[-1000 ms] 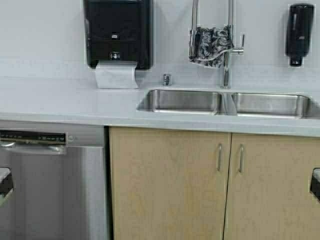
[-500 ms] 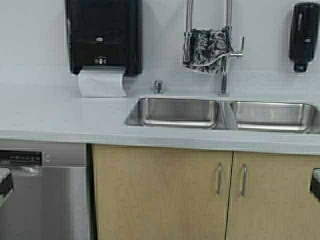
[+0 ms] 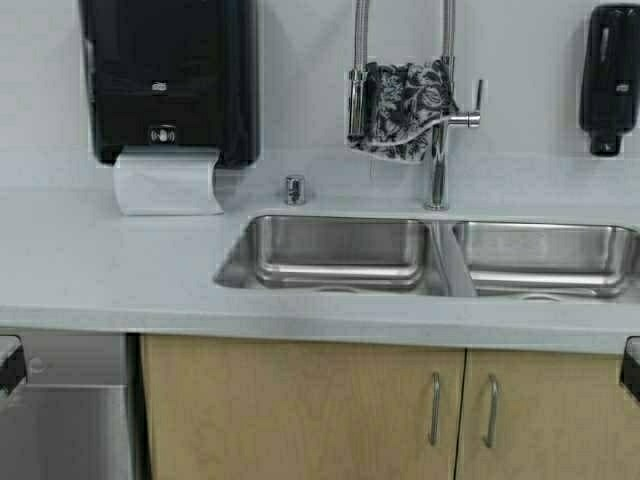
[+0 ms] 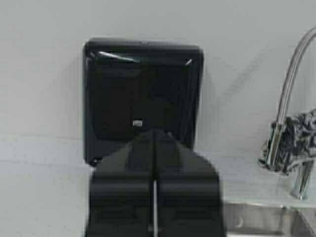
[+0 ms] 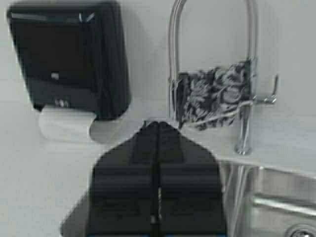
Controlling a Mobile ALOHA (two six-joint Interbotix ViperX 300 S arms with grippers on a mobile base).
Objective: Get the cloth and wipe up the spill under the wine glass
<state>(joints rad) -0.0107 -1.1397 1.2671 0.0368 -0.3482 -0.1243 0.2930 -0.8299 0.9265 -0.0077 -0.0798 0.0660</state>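
Observation:
The cloth (image 3: 403,108), dark with a white leaf-and-flower print, hangs limp over the tall chrome faucet (image 3: 438,150) behind the sink. It also shows in the right wrist view (image 5: 213,96) and at the edge of the left wrist view (image 4: 296,145). The wine glass is out of view. My left gripper (image 4: 155,136) is shut and empty, held back from the counter, facing the black towel dispenser (image 4: 143,94). My right gripper (image 5: 158,126) is shut and empty, facing the wall below the cloth. Only small parts of both arms show at the high view's lower corners.
A double steel sink (image 3: 340,255) is set in the pale counter (image 3: 110,270). The dispenser (image 3: 170,80) with white paper towel (image 3: 167,183) hangs at the left, a black soap dispenser (image 3: 612,75) at the right. Wood cabinet doors (image 3: 300,415) and a dishwasher (image 3: 60,430) stand below.
The robot has driven forward and to the right: the counter, sink and cloth have grown larger and shifted left and down in the high view. Both grippers stay shut.

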